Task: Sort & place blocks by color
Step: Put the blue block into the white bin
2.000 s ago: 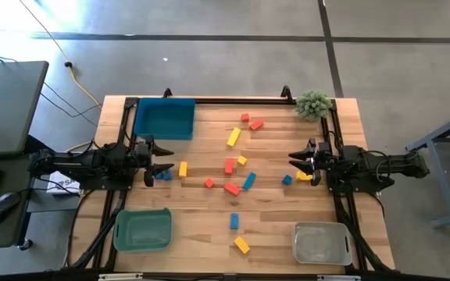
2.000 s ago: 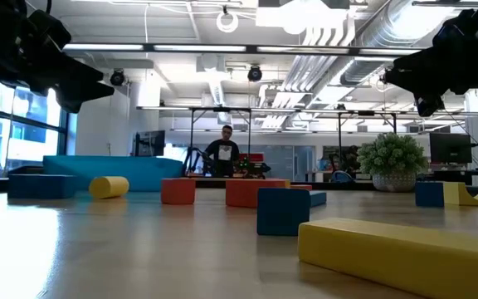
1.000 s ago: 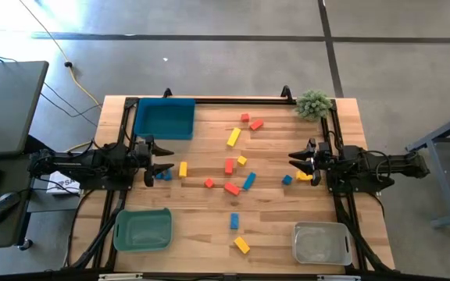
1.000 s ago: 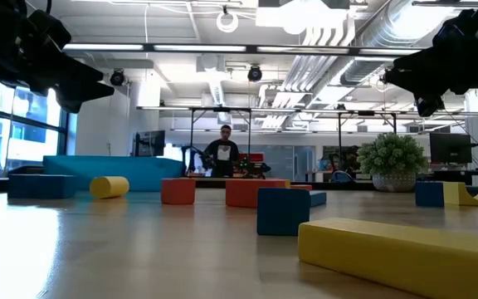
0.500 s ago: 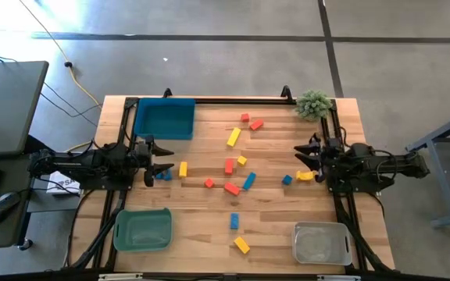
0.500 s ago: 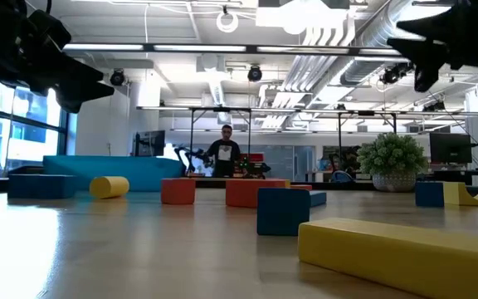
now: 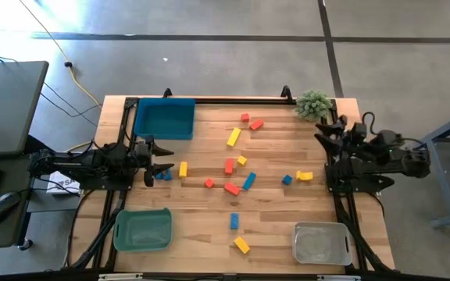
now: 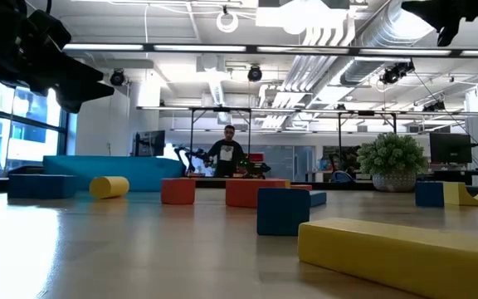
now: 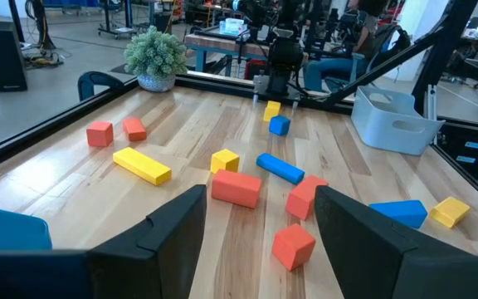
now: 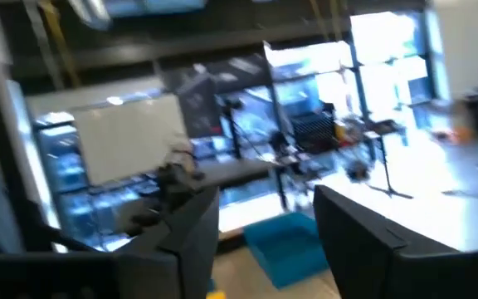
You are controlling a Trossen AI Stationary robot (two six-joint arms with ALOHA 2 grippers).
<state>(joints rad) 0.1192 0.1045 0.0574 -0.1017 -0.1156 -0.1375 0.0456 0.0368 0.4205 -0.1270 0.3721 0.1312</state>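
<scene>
Red, yellow and blue blocks lie scattered on the table's middle, among them a yellow bar (image 7: pixel 233 137), a blue bar (image 7: pixel 249 181) and a red block (image 7: pixel 232 188). A blue block (image 7: pixel 163 175) and a yellow block (image 7: pixel 183 168) rest close to my left gripper (image 7: pixel 165 157), which hovers open near the left edge; its wrist view looks over the blocks (image 9: pixel 236 187). My right gripper (image 7: pixel 330 129) is open, raised high near the far right corner, and its wrist view (image 10: pixel 260 208) shows mostly the room, with the teal tray and a bit of the table at the bottom. A yellow block (image 7: pixel 304 176) and a blue block (image 7: pixel 287 179) lie below it, untouched.
A teal tray (image 7: pixel 164 119) sits at the far left, a green tray (image 7: pixel 142 230) at the near left and a grey tray (image 7: pixel 320 243) at the near right. A small potted plant (image 7: pixel 313 103) stands in the far right corner. A person stands beyond the table (image 8: pixel 225 154).
My right gripper has risen from just above the yellow and blue blocks near the right edge, swung toward the far edge and tipped upward. Both blocks stay where they were. My left arm has kept still.
</scene>
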